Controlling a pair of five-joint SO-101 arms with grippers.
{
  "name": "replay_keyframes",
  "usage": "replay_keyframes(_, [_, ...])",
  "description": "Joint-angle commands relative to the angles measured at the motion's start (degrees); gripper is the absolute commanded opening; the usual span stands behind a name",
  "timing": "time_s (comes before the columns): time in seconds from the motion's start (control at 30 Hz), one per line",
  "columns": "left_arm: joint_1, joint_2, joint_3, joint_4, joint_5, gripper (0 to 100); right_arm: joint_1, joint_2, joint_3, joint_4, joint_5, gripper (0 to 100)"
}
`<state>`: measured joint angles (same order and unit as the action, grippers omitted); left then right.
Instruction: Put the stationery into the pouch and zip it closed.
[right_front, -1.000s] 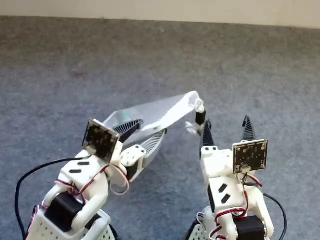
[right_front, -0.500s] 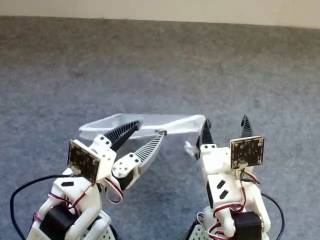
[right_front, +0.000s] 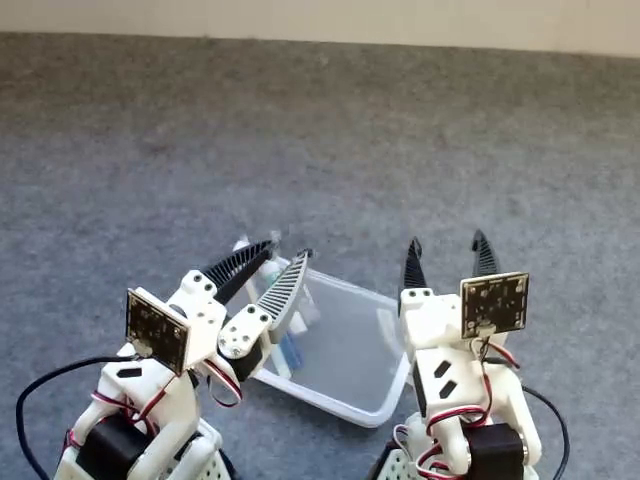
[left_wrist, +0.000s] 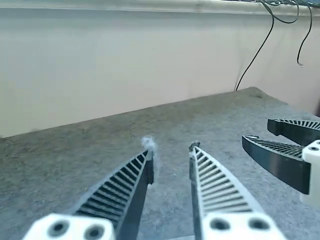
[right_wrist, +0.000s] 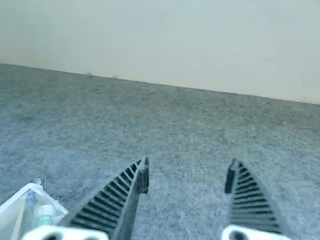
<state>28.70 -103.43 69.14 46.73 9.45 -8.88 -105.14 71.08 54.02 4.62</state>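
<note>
The table (right_front: 150, 150) is covered all over in a grey, carpet-like cloth, and its far edge meets a pale wall (right_front: 400, 20). One thing lies directly on it: a clear plastic pouch (right_front: 345, 350), flat on the cloth at the near side, set at a slant to the table's edge

No text, number or sign can be read. Any print on the clear pouch (right_front: 350, 352), on the stationery (right_front: 290, 352) inside it, or on the wrist camera boards (right_front: 497, 303) is too small to be made out.
</note>
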Motion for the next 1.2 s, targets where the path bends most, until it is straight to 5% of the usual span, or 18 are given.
replay_keyframes(0.0, [-5.4,-0.7,-2.8,0.6,0.3,12,0.5,-0.2,-3.0,-1.2,-0.2,11.5])
replay_keyframes(0.6, [-28.8,-0.7,-2.5,18.6,0.5,12,0.5,-0.2,-5.8,11.3,-0.5,8.4])
replay_keyframes(1.17, [-35.6,-0.7,20.0,16.4,0.3,12,0.6,-0.2,10.9,17.5,-0.2,8.4])
